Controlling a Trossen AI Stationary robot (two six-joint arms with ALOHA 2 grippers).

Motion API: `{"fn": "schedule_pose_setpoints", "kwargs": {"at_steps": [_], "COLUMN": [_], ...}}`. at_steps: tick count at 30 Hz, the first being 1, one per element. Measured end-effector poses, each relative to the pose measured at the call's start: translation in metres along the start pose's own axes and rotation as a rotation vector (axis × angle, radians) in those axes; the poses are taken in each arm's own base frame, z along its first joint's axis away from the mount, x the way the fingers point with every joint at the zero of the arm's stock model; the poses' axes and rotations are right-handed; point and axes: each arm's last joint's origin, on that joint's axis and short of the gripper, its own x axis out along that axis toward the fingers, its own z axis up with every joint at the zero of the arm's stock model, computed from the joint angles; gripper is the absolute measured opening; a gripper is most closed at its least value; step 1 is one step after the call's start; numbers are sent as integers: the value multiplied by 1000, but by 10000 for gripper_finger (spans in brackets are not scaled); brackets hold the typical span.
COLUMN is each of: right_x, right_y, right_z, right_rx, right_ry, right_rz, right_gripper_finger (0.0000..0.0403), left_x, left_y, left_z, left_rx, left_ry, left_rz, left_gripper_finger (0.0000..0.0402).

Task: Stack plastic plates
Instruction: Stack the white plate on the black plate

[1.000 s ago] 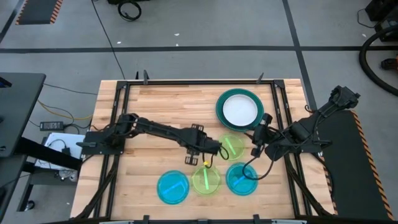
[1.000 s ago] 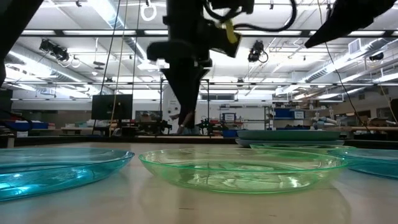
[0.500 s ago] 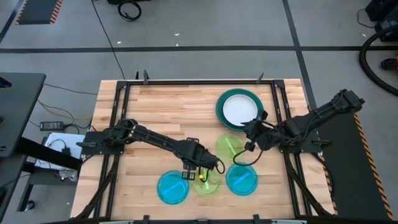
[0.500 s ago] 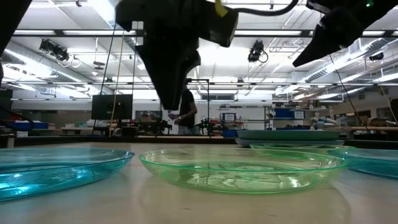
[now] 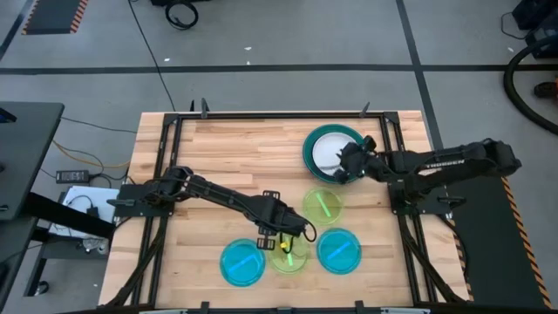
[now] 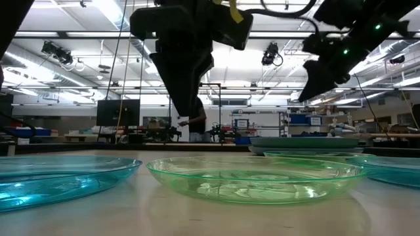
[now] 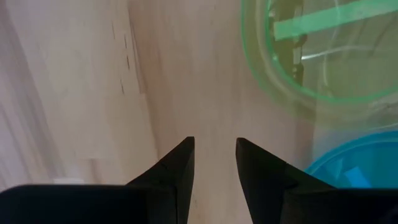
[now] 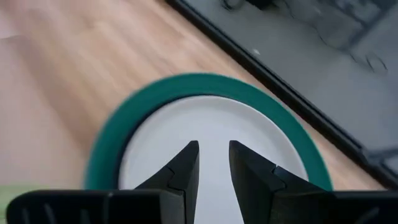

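Left pincer (image 5: 283, 241) of mine hangs over the near side of the wooden table (image 5: 227, 157), just above the far rim of the small translucent lime-green plastic plate (image 5: 289, 253) in the front row. In my left wrist view its two dark fingers (image 7: 177, 168) stand a narrow gap apart with bare wood showing between them; they hold nothing and touch nothing.

Going left to right along the front row, the small translucent cyan plate (image 5: 242, 262) lies beside that lime-green one, and another small cyan plate (image 5: 339, 251) lies on its other side. All three sit singly on the wood, close together; whether their rims touch I cannot tell. Each shows a pale strip through its base, and nothing lies in any of them. In the low view the lime-green plate (image 6: 256, 178) sits in the middle with cyan rims at both edges.

Behind the row, a second small lime-green plate (image 5: 322, 205) lies alone, nearer the right side.

Right pincer (image 5: 344, 172) hovers over the near edge of the stack at the far right of the table: a round white plate (image 8: 211, 137) resting inside a large teal plate (image 8: 109, 149). Its fingers (image 8: 180, 171) are slightly parted over the white surface, clamped on nothing.
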Motion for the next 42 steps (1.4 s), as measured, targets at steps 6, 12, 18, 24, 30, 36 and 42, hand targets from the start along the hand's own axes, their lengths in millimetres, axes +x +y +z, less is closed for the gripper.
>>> {"fn": "schedule_pose_setpoints", "kwargs": {"at_steps": [6, 12, 18, 24, 30, 36, 42], "right_x": [22, 35, 48, 72, 88, 95, 81], "right_y": [-25, -46, -55, -61, -68, -66, -67], "right_z": [-4, -17, -23, -29, -39, -37, -17], "right_rx": [119, 231, 258, 246, 261, 267, 265], "right_ry": [82, 153, 220, 282, 370, 393, 321], "right_rz": [-16, -87, -128, -186, -177, -79, -59], "right_gripper_finger": [98, 95, 89, 87, 86, 86, 86], "left_x": [-1, -2, -1, -1, -1, -1, -1], "left_y": [-2, -8, -6, -6, -6, -6, -6], "left_z": [-4, -6, -5, -4, -4, -3, -2], "left_rx": [53, 100, 119, 151, 169, 188, 189], "left_ry": [39, 41, 39, 25, 25, 22, 11], "left_rz": [4, 0, 0, -2, -2, -3, -4], "left_gripper_finger": [126, 126, 126, 126, 126, 126, 126]}}
